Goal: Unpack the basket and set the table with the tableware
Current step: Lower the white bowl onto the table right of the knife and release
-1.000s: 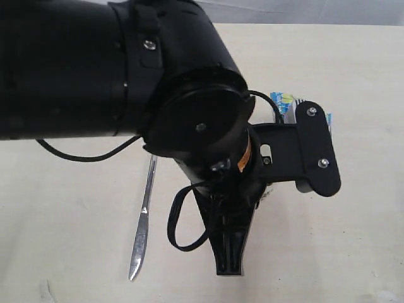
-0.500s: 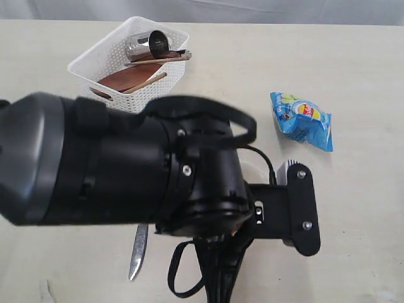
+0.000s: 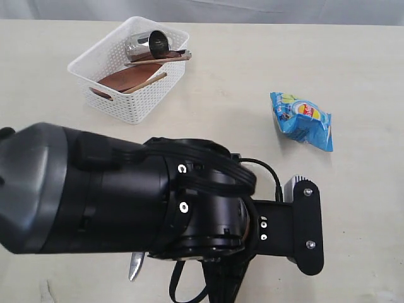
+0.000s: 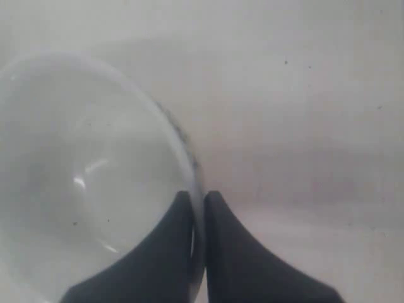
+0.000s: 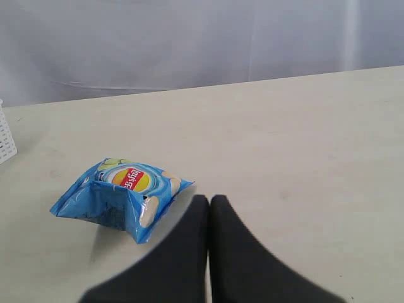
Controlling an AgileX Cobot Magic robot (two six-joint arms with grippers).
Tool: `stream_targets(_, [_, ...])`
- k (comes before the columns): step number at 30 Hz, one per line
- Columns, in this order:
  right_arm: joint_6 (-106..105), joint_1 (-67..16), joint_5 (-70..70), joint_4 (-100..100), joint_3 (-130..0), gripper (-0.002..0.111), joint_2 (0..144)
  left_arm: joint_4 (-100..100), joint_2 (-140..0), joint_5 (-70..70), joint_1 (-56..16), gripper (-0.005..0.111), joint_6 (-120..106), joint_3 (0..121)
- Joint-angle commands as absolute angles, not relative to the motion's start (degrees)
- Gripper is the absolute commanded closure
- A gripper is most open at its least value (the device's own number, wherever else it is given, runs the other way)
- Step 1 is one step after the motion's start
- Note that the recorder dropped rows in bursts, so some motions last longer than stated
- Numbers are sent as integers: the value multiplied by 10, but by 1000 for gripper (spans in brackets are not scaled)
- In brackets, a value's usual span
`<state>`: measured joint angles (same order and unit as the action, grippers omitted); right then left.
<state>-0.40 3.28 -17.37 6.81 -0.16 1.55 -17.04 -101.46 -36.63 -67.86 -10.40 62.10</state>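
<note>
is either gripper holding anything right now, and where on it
The left gripper pinches the bowl by its rim, one finger inside and one outside. The right gripper is shut on nothing.

Black arm [image 3: 95,189] fills foreground; basket [image 3: 142,104] w/ cup [image 3: 148,43] top-left, snack bag [image 3: 302,120] right.

I get bright, even light with soft shadows on the tabletop [image 3: 252,63]. The black arm [image 3: 95,189] fills the exterior lens, soft-focused. My left wrist feed is hazy and washed out, the bowl [image 4: 82,170] blurred with a small glint. Right wrist: snack bag [image 5: 120,189] sharp, right tool [image 5: 209,202] blurred.
</note>
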Motion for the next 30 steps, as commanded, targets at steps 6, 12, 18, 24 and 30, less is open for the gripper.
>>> stream_targets(6, [-8,31,-170,67,0,108,14,-173,-1030,-357,-679,107,-98,618])
stream_targets(12, [-8,31,-170,67,0,108,14,-142,-1032,-357,-679,107,-98,617])
stream_targets(18, [-8,31,-170,67,0,108,14,-147,-1032,-346,-679,107,-98,617])
stream_targets(24, [-8,31,-170,67,0,108,14,-147,-1032,-352,-679,106,-98,617])
stream_targets(30, [-8,31,-170,67,0,108,14,-147,-1032,-354,-679,79,-98,617])
